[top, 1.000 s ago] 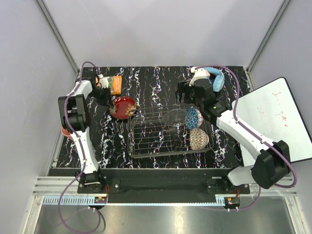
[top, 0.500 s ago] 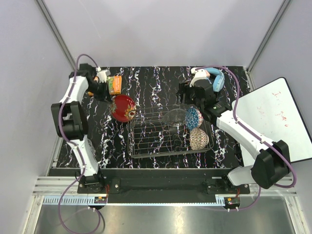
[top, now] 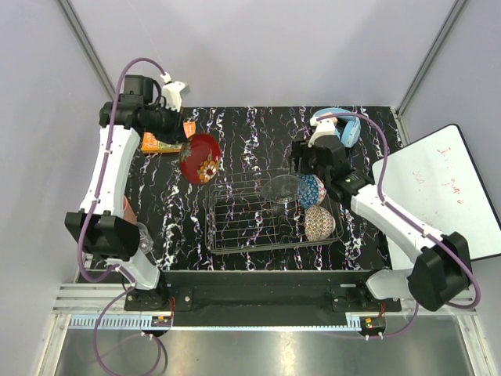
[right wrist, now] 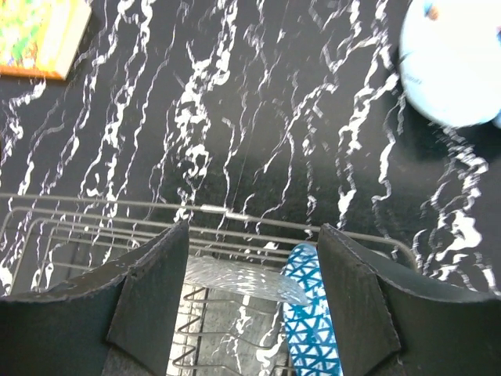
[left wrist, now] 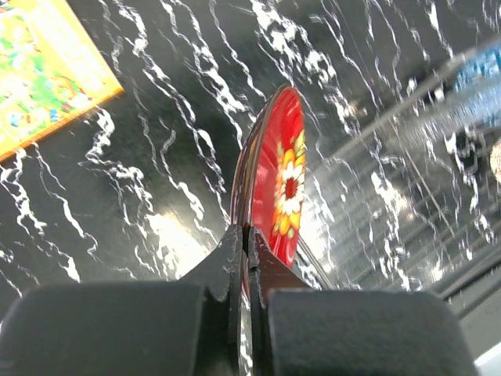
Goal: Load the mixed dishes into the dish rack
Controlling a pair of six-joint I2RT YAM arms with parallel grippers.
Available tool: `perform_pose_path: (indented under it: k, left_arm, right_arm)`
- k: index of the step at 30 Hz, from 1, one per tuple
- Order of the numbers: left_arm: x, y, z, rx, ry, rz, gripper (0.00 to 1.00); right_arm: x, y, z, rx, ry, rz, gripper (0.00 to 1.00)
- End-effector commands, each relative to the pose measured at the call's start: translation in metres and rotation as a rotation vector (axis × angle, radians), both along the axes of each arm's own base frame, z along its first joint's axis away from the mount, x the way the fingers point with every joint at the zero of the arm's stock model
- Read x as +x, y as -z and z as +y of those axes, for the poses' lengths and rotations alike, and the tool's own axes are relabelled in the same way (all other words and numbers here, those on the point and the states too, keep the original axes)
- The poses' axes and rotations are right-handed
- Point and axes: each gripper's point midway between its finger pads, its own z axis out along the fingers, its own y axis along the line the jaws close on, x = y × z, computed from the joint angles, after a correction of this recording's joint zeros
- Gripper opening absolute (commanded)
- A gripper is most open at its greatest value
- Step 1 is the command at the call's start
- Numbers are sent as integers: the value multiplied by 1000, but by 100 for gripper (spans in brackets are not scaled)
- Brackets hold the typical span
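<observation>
My left gripper [top: 186, 142] is shut on the rim of the glossy red plate [top: 201, 159], which hangs tilted on edge above the table, left of the dish rack [top: 235, 235]. In the left wrist view both fingers [left wrist: 228, 254] pinch the red plate [left wrist: 275, 184] edge-on. In the rack's right part lie the clear glass bowl [top: 282, 188], blue patterned bowl [top: 311, 189] and beige patterned bowl [top: 318, 222]. My right gripper [top: 308, 159] hovers open over the rack's far rim [right wrist: 211, 210], above the glass bowl [right wrist: 243, 274] and blue bowl [right wrist: 313, 325], with nothing between its fingers.
The orange-green book [top: 156, 143] lies at the back left, behind the plate. Light blue headphones [top: 346, 125] sit at the back right near my right arm. A whiteboard [top: 438, 188] leans off the table's right edge. A salmon-pink sliver [top: 127, 207] shows behind my left arm.
My left gripper has closed on the red plate and lifted it off the table, turning it on edge. The right gripper's jaws have narrowed slightly; it has barely moved.
</observation>
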Motion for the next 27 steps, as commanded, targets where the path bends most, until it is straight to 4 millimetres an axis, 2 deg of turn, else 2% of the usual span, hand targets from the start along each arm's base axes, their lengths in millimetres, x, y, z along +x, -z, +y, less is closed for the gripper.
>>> perform_pose_path:
  k: [1, 2, 4, 5, 6, 7, 8, 10, 11, 15, 20, 23, 27]
  left_arm:
    - [-26, -70, -4, 101, 19, -189, 0]
    - [-36, -88, -19, 109, 63, -239, 0]
    - [-55, -99, -25, 162, 87, -271, 0]
    - [-70, -100, -45, 171, 154, -280, 0]
    - [-79, -99, -52, 193, 185, -284, 0]
    - [-88, -100, -50, 241, 175, -302, 0]
    - [-104, -90, -71, 264, 250, -295, 0]
    - [-118, -85, -75, 337, 270, -318, 0]
    - [-132, -73, -91, 359, 343, -308, 0]
    - [-140, -55, -106, 426, 422, -292, 0]
    - [-158, -35, -148, 526, 600, -340, 0]
    - [-158, -28, -173, 546, 668, -358, 0]
    - [-156, -5, -204, 558, 741, -338, 0]
  right_arm:
    - [4, -47, -24, -1, 82, -142, 74]
    - [4, -51, -28, 0, 95, -153, 74]
    - [4, -71, -40, 12, 136, -197, 75]
    - [3, -77, -44, 16, 151, -212, 75]
    - [2, -87, -51, 20, 179, -234, 75]
    - [-1, -97, -56, 31, 193, -257, 75]
    - [-3, -102, -61, 35, 209, -270, 75]
    - [-9, -115, -70, 48, 237, -304, 75]
    - [-11, -118, -74, 45, 251, -314, 75]
    - [-22, -127, -89, 46, 298, -346, 74]
    - [-38, -133, -104, 60, 330, -378, 73]
    - [-47, -134, -112, 68, 353, -390, 72]
    - [-55, -130, -120, 51, 370, -388, 72]
